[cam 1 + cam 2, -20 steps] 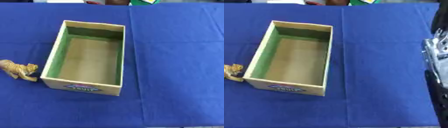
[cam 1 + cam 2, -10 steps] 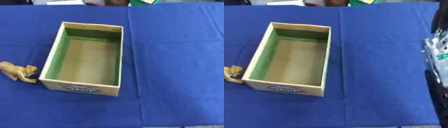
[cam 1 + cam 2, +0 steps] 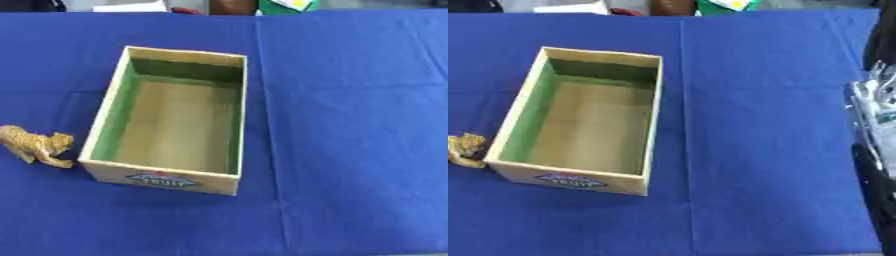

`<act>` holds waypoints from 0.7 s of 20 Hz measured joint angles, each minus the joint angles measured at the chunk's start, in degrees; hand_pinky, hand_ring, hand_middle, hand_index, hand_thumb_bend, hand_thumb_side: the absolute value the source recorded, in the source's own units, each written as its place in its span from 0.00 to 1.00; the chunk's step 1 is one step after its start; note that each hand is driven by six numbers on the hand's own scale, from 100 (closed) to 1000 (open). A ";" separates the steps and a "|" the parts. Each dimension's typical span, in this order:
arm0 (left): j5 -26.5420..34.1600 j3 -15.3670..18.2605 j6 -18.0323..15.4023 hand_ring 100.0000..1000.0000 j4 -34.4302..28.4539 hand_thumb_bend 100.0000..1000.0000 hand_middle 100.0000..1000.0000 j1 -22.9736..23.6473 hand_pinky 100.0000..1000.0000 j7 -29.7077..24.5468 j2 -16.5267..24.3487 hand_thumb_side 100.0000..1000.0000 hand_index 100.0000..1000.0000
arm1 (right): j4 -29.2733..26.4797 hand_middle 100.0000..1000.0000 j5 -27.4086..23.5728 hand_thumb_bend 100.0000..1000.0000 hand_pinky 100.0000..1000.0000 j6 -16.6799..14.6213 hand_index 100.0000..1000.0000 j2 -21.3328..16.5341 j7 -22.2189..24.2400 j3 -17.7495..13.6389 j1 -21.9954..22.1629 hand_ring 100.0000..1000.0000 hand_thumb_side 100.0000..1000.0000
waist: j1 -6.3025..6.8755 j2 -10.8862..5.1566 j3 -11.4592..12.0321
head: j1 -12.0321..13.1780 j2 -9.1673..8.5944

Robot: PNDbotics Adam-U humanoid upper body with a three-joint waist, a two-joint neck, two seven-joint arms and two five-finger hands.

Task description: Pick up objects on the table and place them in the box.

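Nothing moved but my camera and left hand. Toy tiger lies just left of the empty box, long axis across. My right hand sits far right, fingers unreadable; left unseen, yet nearer.

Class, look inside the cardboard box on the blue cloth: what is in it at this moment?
Nothing shows inside the cardboard box: only its brown floor and green-lined walls. The near wall hides a thin strip of floor behind it. The toy tiger stands outside, by its left wall.
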 measured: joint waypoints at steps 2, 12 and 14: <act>1.69 -1.04 0.50 0.87 0.71 0.60 0.84 -0.87 0.67 -2.64 0.01 0.71 1.00 | 0.00 0.74 0.00 0.00 0.79 0.06 0.84 0.00 0.07 0.02 0.00 0.64 0.99 | -0.01 0.00 -0.02 | 0.27 -0.20; 9.50 -5.60 5.31 0.91 3.81 0.51 0.87 -2.88 0.74 -11.94 0.42 0.56 1.00 | 0.00 0.74 -0.10 0.00 0.79 0.16 0.84 0.00 0.31 0.33 0.01 0.64 0.98 | -0.03 0.01 -0.15 | 0.94 -0.26; 10.60 -6.94 6.44 0.91 4.03 0.46 0.87 -3.48 0.74 -12.27 0.42 0.55 1.00 | 0.00 0.74 -0.13 0.00 0.79 0.18 0.84 0.00 0.43 0.34 0.01 0.64 0.99 | -0.02 0.01 -0.15 | 1.01 -0.26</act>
